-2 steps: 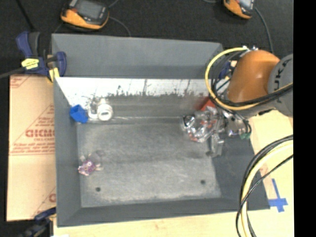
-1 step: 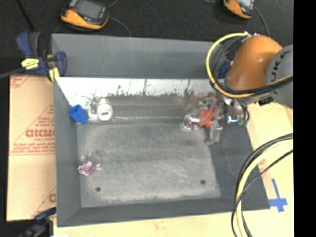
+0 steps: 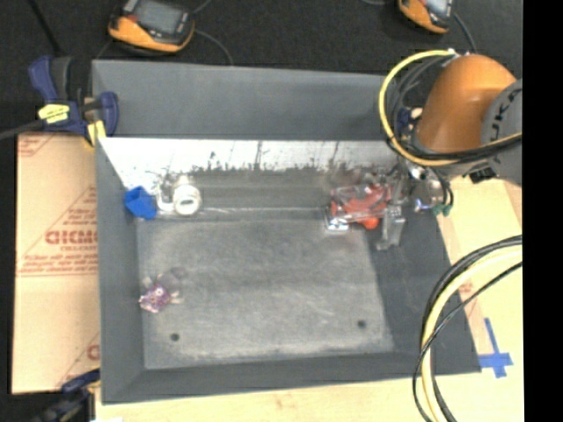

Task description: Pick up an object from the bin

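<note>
Red toy (image 3: 359, 207), tool (image 3: 389, 229) low beside it

- A robotics lab test cell.
- A grey metal bin (image 3: 246, 95) sits on dark flooring.
- A robot arm (image 3: 462, 104) trails looped yellow cables (image 3: 431, 359).
- Two orange-and-black wired devices (image 3: 151, 20) lie beyond the bin.

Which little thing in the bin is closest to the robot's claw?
The red and silver thing at the back right, just beside the gripper. The blue piece, white ring and purple thing all lie far off on the left.
</note>
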Tool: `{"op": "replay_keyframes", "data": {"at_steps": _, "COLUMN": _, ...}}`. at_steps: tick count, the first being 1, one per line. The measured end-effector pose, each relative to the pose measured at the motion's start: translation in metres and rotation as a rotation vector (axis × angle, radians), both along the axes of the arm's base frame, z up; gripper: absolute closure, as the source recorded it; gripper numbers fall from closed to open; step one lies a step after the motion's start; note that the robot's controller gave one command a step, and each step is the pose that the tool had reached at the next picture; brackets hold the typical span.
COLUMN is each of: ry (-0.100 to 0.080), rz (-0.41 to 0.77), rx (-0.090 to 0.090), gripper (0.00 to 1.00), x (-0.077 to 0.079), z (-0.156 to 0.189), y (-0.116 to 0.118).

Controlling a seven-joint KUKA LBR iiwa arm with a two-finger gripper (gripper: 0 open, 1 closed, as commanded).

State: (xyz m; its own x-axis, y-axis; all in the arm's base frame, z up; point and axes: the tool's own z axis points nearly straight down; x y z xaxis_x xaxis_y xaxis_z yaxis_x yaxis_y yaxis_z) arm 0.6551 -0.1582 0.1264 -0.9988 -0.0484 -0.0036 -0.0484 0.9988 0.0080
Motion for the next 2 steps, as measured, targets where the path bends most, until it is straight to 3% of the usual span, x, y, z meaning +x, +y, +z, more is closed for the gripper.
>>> {"op": "replay_keyframes", "data": {"at_steps": 1, "ry": 0.002, "rz": 0.0, "rx": -0.005, "gripper": 1.0, "x": -0.001, "z": 0.0, "y": -0.003}}
{"op": "replay_keyframes", "data": {"at_steps": 2, "ry": -0.005, "rz": 0.033, "rx": -0.012, "gripper": 1.0, "x": -0.032, "z": 0.087, "y": 0.0}}
